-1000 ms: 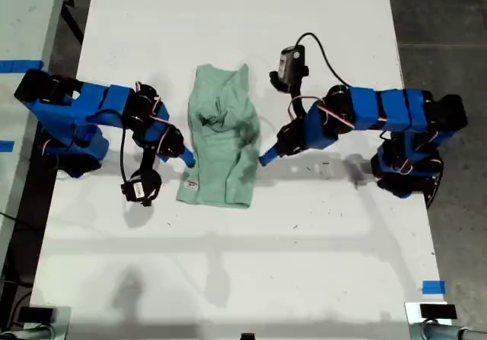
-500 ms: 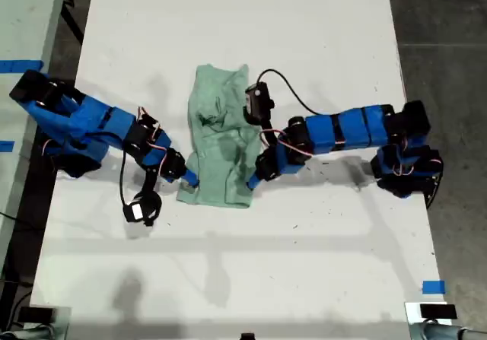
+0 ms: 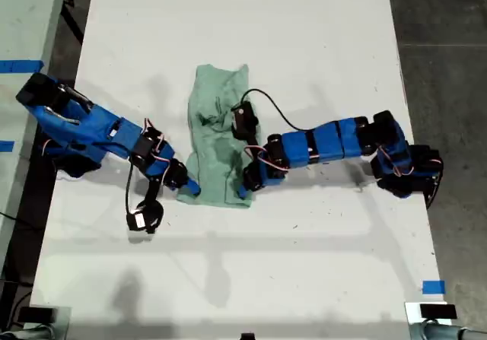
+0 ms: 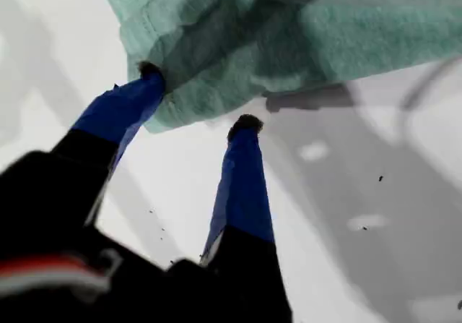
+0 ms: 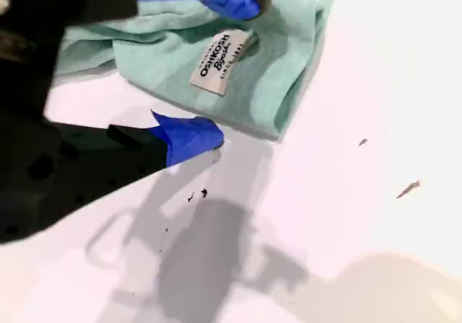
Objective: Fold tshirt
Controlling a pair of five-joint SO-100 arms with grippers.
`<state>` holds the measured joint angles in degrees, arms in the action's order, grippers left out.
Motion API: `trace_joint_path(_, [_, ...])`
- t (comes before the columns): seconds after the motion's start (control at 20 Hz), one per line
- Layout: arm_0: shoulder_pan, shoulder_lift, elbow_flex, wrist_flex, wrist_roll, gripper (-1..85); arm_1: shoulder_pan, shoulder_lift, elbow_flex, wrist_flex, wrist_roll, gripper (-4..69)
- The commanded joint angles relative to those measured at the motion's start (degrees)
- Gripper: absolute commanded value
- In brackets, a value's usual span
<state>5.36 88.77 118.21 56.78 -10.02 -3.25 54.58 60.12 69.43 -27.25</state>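
Note:
The pale mint-green tshirt [image 3: 217, 138] lies bunched in a narrow upright strip on the white table [image 3: 304, 36]. My first gripper [image 3: 245, 190] comes in from the exterior view's right, at the strip's lower right corner. Its first wrist view shows the gripper [image 4: 195, 100] open, with the tshirt [image 4: 303, 34] corner between the blue fingertips [image 4: 244, 128]. My second gripper [image 3: 190, 189] comes in from the exterior view's left, at the lower left corner. It [image 5: 216, 66] is open around the tshirt [image 5: 144, 59] edge that carries a white label [image 5: 220, 59].
The table's long edges run down both sides of the exterior view, with dark floor [image 3: 449, 36] beyond the right one. A blue tape mark [image 3: 434, 287] sits near the lower right corner of the exterior view. A black cable [image 3: 278, 112] loops over the first arm.
Both arms reached down the exterior view to the tshirt's lower corners. The first arm swung in from beside the cloth. The lower hem has stayed as wide as before.

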Motion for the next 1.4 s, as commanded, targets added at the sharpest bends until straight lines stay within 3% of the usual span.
trace_joint_path(0.0, [-1.7, -2.4, -1.5, -3.1, 2.0, 22.0, 0.3, -1.8, -5.0, -1.6, 1.6, 19.8])
trace_joint_path(0.15, [-1.6, -6.3, -3.4, -5.4, 5.6, 14.2, -0.4, -4.9, -5.2, -0.9, 2.2, 15.1])
trace_joint_path(0.25, [-1.6, -10.3, -7.1, -4.2, 7.7, 6.3, -1.0, -5.7, -5.2, -0.4, 2.7, 2.0])
trace_joint_path(0.3, [-1.6, -11.5, -9.3, -2.6, 8.3, 0.1, -1.2, -5.8, -5.2, -0.3, 2.8, -1.2])
trace_joint_path(0.55, [1.0, -16.0, -26.0, 10.7, 7.4, 0.1, -3.1, -2.0, -5.3, 2.9, 1.8, -1.2])
trace_joint_path(0.8, [6.9, -26.8, -60.8, 29.0, 7.9, 0.1, -11.3, 14.3, -4.7, 16.5, 2.2, -1.2])
trace_joint_path(0.95, [7.8, -23.4, -63.8, 26.3, 7.1, 0.1, -12.7, 20.2, -4.4, 14.9, 2.9, -1.2])
trace_joint_path(1.15, [2.9, -17.0, -62.4, 28.7, 8.6, 0.1, -4.5, 23.6, -0.8, 10.0, -2.1, -1.2])
trace_joint_path(1.35, [-11.6, -10.7, -59.2, 31.2, 18.3, 0.1, 9.4, 23.3, 0.8, 5.4, -11.0, -1.2])
